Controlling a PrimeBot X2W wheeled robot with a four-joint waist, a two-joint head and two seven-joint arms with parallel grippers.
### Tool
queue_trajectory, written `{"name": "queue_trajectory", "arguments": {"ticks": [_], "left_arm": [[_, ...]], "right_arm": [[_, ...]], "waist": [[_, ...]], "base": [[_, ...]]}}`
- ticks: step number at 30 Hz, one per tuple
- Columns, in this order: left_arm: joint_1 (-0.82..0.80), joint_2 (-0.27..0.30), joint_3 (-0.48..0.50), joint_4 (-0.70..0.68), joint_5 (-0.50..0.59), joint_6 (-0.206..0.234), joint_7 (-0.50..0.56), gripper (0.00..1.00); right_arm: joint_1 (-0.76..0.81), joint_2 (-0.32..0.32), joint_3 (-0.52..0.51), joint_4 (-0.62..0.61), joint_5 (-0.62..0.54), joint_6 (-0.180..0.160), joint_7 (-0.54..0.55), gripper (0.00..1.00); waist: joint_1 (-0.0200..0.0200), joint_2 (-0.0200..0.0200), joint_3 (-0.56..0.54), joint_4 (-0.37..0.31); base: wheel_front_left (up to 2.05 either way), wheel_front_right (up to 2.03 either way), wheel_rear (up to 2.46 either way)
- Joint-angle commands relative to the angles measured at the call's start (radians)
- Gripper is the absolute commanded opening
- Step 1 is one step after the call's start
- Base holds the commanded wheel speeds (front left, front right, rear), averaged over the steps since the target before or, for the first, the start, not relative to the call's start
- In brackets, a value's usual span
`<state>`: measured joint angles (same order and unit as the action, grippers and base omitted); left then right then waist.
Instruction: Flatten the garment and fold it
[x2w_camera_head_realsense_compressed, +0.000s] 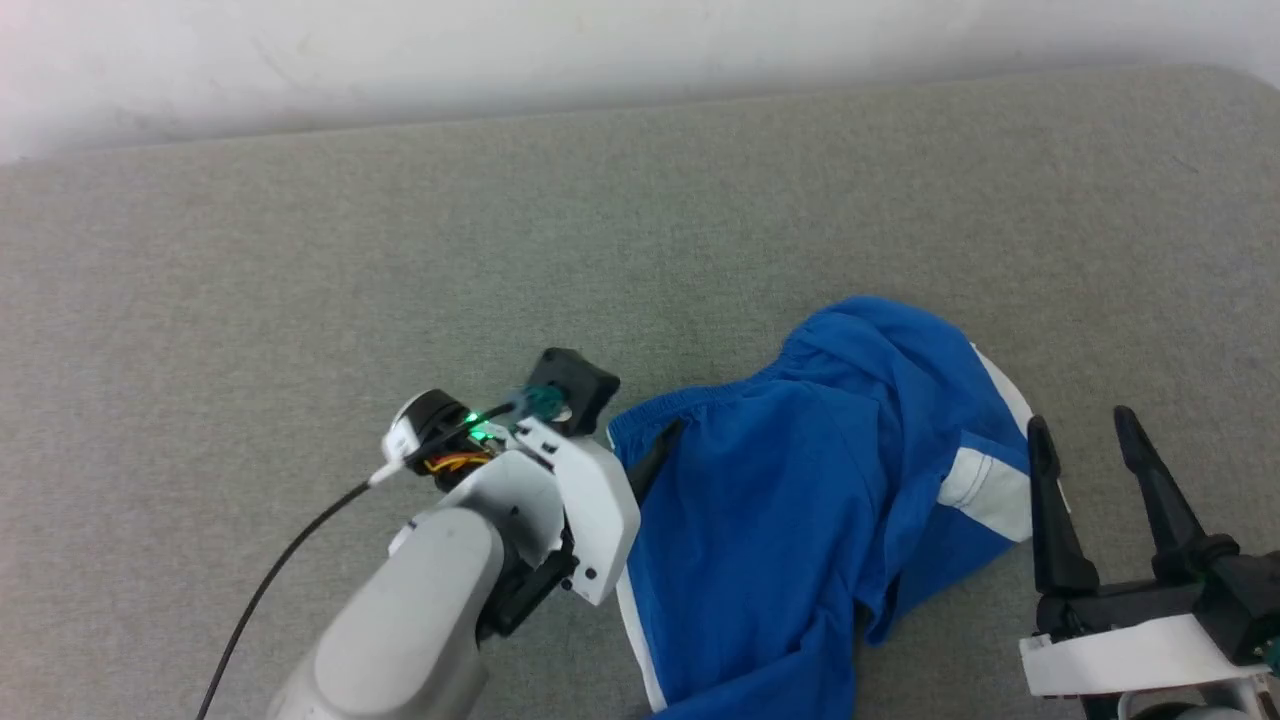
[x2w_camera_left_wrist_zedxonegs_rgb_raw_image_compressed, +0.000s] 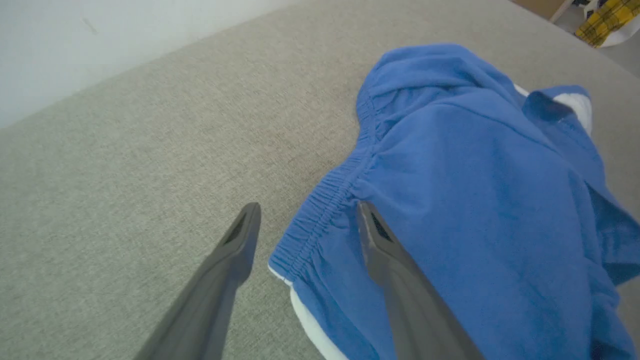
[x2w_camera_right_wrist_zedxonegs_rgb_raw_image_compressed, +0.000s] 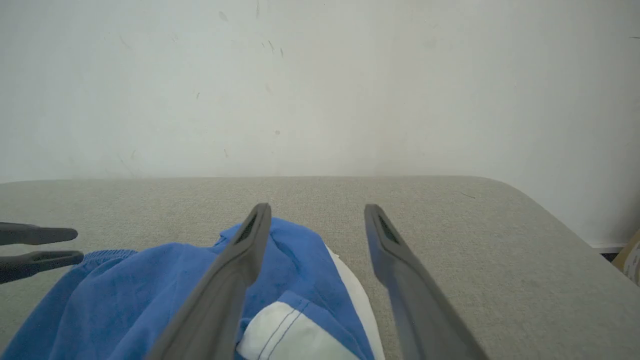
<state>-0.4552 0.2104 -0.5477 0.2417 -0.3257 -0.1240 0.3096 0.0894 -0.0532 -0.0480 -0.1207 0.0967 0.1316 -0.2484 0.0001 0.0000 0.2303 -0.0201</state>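
The garment (x2w_camera_head_realsense_compressed: 800, 500), bright blue shorts with white side stripes, lies crumpled on the grey padded surface (x2w_camera_head_realsense_compressed: 300, 250), right of centre. My left gripper (x2w_camera_head_realsense_compressed: 640, 455) is open at the left end of the gathered waistband. In the left wrist view the left gripper (x2w_camera_left_wrist_zedxonegs_rgb_raw_image_compressed: 307, 210) straddles that waistband corner (x2w_camera_left_wrist_zedxonegs_rgb_raw_image_compressed: 320, 205), one finger over the grey surface and the other over the blue fabric. My right gripper (x2w_camera_head_realsense_compressed: 1082, 425) stands open at the shorts' right edge, beside a white stripe (x2w_camera_head_realsense_compressed: 985, 485). The right wrist view has the right gripper (x2w_camera_right_wrist_zedxonegs_rgb_raw_image_compressed: 317, 207) above the garment (x2w_camera_right_wrist_zedxonegs_rgb_raw_image_compressed: 150, 280), holding nothing.
A white wall (x2w_camera_head_realsense_compressed: 600, 50) runs along the far edge of the surface. The surface's rounded corner (x2w_camera_right_wrist_zedxonegs_rgb_raw_image_compressed: 525, 200) lies to the right. A black cable (x2w_camera_head_realsense_compressed: 270, 580) trails from my left wrist. A yellow checked object (x2w_camera_left_wrist_zedxonegs_rgb_raw_image_compressed: 605, 20) sits beyond the surface.
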Motion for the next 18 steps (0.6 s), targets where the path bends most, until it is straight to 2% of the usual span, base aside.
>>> {"name": "queue_trajectory", "arguments": {"ticks": [1, 10, 11, 12, 13, 15, 18], "left_arm": [[-0.026, 0.010, -0.013, 0.015, -0.012, -0.006, 0.025, 1.00], [-0.120, 0.019, -0.096, 0.163, -0.082, -0.007, 0.281, 1.00], [-0.123, 0.020, -0.114, 0.174, -0.095, -0.007, 0.317, 0.73], [-0.127, 0.022, -0.132, 0.177, -0.112, -0.007, 0.343, 0.33], [-0.130, 0.024, -0.145, 0.176, -0.127, -0.007, 0.360, 0.00], [-0.137, 0.029, -0.171, 0.162, -0.156, -0.007, 0.367, 0.00], [-0.147, 0.023, -0.149, 0.145, -0.182, -0.005, 0.307, 0.00]], "right_arm": [[-0.014, 0.003, 0.005, 0.001, -0.001, -0.001, -0.006, 1.00], [-0.038, 0.003, 0.007, 0.009, 0.003, -0.001, -0.008, 1.00], [-0.041, 0.003, 0.009, 0.011, 0.003, -0.001, -0.008, 1.00], [-0.044, 0.003, 0.010, 0.013, 0.004, -0.001, -0.008, 1.00], [-0.047, 0.003, 0.011, 0.016, 0.005, -0.001, -0.008, 1.00], [-0.052, 0.003, 0.010, 0.021, 0.006, -0.001, -0.009, 1.00], [-0.057, 0.003, 0.006, 0.027, 0.008, -0.001, -0.009, 1.00]], "waist": [[-0.0001, 0.0000, 0.019, -0.013], [-0.0001, 0.0000, 0.064, -0.026], [-0.0001, 0.0000, 0.066, -0.027], [-0.0001, 0.0000, 0.068, -0.028], [-0.0001, 0.0000, 0.070, -0.028], [-0.0001, 0.0000, 0.070, -0.026], [-0.0001, 0.0000, 0.066, -0.014]], "base": [[0.00, 0.00, 0.00], [0.00, 0.00, 0.00], [0.00, 0.00, 0.00], [0.00, 0.00, 0.00], [0.00, 0.00, 0.00], [0.00, 0.00, 0.00], [0.00, 0.00, 0.00]]}}
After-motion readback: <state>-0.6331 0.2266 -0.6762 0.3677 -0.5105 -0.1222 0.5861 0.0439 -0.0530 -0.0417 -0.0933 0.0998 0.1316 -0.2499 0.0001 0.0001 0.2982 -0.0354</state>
